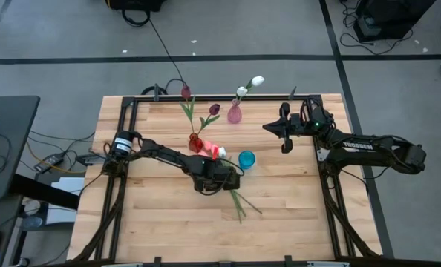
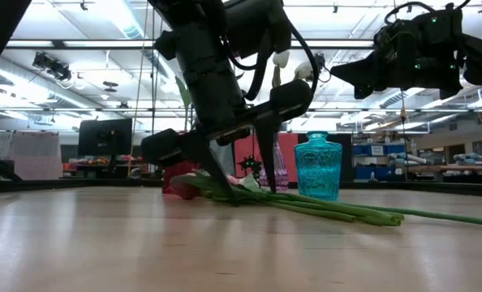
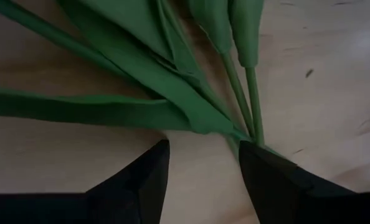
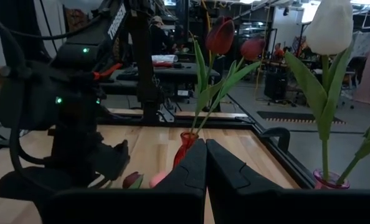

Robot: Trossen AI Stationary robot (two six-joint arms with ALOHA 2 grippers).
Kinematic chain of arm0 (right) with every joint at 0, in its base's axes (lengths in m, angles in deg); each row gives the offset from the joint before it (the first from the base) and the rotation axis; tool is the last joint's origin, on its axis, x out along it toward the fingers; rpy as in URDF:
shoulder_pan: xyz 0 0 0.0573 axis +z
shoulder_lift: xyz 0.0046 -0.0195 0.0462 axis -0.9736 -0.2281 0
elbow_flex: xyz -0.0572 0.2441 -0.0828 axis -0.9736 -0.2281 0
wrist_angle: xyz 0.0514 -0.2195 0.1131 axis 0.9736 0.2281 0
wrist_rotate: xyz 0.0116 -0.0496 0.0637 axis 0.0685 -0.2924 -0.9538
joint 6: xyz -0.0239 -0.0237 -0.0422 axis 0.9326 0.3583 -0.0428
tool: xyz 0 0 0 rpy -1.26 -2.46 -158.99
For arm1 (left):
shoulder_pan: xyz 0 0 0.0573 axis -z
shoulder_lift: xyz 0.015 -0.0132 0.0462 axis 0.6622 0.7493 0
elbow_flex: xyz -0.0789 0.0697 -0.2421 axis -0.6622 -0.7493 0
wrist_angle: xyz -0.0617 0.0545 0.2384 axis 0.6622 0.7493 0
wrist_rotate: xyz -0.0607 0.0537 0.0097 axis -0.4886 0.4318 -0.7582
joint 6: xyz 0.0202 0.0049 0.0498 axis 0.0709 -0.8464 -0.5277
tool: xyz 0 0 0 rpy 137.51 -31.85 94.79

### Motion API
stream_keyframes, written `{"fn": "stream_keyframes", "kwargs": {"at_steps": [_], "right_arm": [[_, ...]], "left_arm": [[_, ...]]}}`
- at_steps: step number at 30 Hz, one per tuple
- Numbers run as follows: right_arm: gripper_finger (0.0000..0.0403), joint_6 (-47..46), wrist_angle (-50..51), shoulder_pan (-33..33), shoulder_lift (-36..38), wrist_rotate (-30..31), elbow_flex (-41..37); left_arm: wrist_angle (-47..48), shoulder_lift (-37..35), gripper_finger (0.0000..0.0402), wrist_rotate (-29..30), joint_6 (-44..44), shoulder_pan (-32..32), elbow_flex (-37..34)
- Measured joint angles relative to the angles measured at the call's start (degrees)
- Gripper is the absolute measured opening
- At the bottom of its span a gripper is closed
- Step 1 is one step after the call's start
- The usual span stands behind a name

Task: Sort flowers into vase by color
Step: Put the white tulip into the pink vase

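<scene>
Several loose tulips (image 1: 234,194) lie on the table, pink heads (image 1: 219,152) toward the vases and green stems (image 2: 346,212) running toward the near edge. My left gripper (image 1: 219,176) points down over their stems and leaves (image 3: 172,93), open, with its fingertips low at the table (image 2: 245,193). A red vase (image 1: 196,142) holds dark maroon tulips (image 1: 214,109). A pink vase (image 1: 234,113) holds white tulips (image 1: 257,80). The teal vase (image 1: 246,159) holds none. My right gripper (image 1: 274,128) hovers shut, raised, right of the pink vase. My left gripper comes from above, pointing down, open. One fingertip (image 3: 256,155) stands right where the stems (image 3: 248,127) run together, and the stems pass under it. I cannot tell whether it touches them. The other fingertip (image 3: 154,162) stands over bare wood.
The red and teal vases stand just beyond the left gripper, the pink one farther back. A black frame (image 1: 124,111) runs along the table's edges. Bare wood (image 1: 168,222) lies toward the near edge and the left side.
</scene>
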Motion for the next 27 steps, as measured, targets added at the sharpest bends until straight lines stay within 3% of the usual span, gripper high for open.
{"fn": "stream_keyframes", "kwargs": {"at_steps": [9,20,27], "right_arm": [[0.0013,-0.59,-0.16,0.0,0.02,-0.03,0.0],[0.0013,-0.17,-0.14,0.0,0.02,-0.06,0.0],[0.0013,-0.46,-0.15,0.0,0.02,-0.11,0.0]], "left_arm": [[-0.67,-0.08,0.0202,2.04,1.48,-0.55,-0.05],[-8.8,0.05,0.0202,1.55,1.13,-2.09,-0.2],[-11.54,0.05,0.0181,3.85,-10.52,-1.59,-0.15]]}}
